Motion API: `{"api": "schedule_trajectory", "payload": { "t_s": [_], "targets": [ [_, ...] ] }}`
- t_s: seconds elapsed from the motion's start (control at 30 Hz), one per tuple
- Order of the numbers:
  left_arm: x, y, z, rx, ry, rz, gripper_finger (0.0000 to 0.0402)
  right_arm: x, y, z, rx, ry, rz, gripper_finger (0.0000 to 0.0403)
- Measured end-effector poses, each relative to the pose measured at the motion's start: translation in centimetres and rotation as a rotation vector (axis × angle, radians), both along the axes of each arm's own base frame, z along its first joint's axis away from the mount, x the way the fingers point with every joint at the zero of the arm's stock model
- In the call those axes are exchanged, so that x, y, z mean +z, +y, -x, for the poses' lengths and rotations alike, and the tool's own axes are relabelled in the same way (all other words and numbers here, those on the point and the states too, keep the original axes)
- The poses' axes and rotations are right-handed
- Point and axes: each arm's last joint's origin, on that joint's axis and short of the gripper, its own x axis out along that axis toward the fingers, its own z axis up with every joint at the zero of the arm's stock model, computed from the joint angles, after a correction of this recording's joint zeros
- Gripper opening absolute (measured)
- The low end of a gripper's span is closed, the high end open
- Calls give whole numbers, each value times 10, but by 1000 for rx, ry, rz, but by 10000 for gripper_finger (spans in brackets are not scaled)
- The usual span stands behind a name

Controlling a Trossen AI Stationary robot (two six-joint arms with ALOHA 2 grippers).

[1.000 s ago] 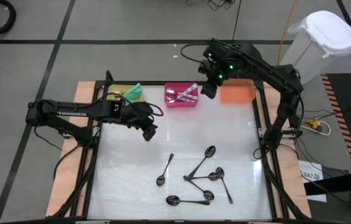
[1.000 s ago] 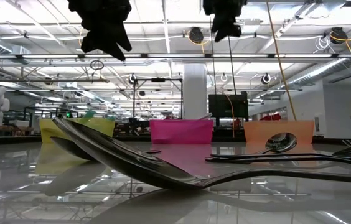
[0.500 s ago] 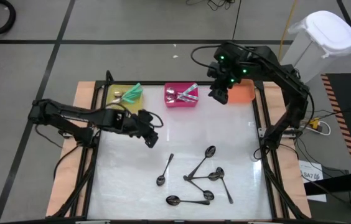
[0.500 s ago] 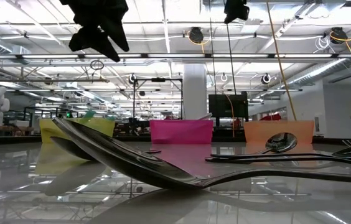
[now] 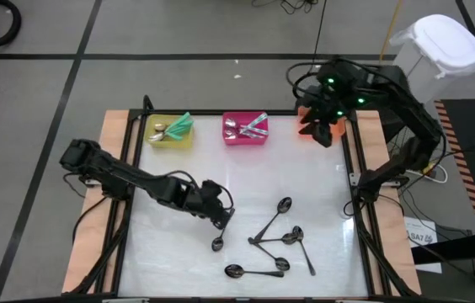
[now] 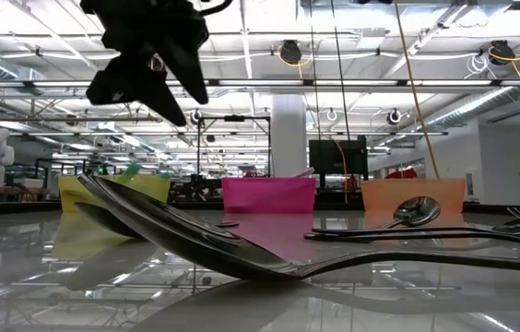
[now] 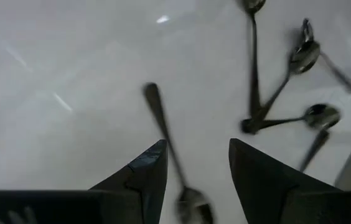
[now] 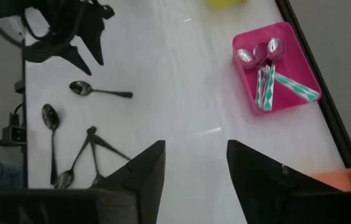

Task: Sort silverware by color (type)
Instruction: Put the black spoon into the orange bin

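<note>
White tabletop point(image 5: 178, 252) carries a dark spoon point(image 5: 223, 230) right under the spread, empty left hand point(image 5: 221, 217)

Three bins point(image 5: 169, 133) are sitting in a row along the table's point(image 5: 170, 261) far edge. The left and middle bins are holding spoons point(image 5: 249, 126). More spoons point(image 5: 284, 240) are lying loose on the near half of the table, right of centre. The left gripper point(image 5: 221, 220) is hovering over the leftmost loose spoon point(image 5: 222, 231). The right gripper point(image 5: 320, 133) is hanging above the right bin point(image 5: 305, 135).
</note>
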Motion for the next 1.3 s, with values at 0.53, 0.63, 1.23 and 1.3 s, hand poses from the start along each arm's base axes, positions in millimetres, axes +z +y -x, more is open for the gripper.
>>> {"api": "schedule_trajectory", "payload": {
  "t_s": [0.53, 0.63, 1.23, 1.3],
  "targets": [
    [-29, -40, -7, 85, 16, 115, 170, -27, 38, 74, -58, -82, -40, 169],
    [-34, -41, -8, 87, 42, 116, 170, -40, 45, 85, -92, -108, -127, 169],
    [-74, -49, -29, 32, 201, -50, 170, -44, 55, 103, -134, -322, -162, 169],
    [-77, -51, -35, 13, 222, -77, 170, -44, 55, 103, -131, -321, -158, 169]
  ]
}}
